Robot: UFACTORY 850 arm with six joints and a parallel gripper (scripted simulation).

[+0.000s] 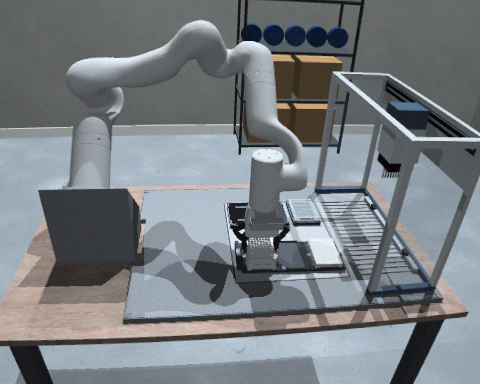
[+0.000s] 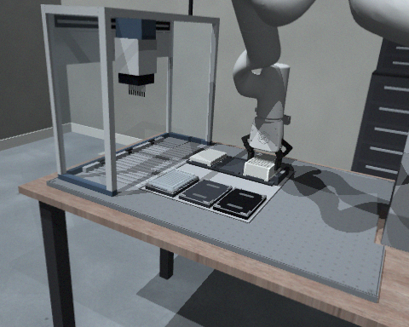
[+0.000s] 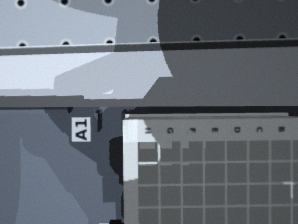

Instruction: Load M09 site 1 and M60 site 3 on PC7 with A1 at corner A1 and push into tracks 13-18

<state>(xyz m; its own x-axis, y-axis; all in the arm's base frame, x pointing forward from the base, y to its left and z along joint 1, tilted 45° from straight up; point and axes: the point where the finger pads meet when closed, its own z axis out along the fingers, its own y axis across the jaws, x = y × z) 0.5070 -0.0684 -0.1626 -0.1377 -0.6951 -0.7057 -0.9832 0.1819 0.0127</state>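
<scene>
I saw the gripper [image 1: 260, 239] with jaws spread wide either side of M09 [image 2: 259, 168] on PC7 [image 2: 234, 166], the A1 mark [image 3: 81, 129] beside its corner.

In my wrist view the deep-well block M09 [image 3: 215, 170] runs off the right and bottom edges, so I see only one corner of it. The row letters along its top rim are small but clear enough to read. My own fingers fall outside that view. From the top view my wrist hides the far end of carrier PC7 [image 1: 294, 255] and the empty nests behind it.
</scene>
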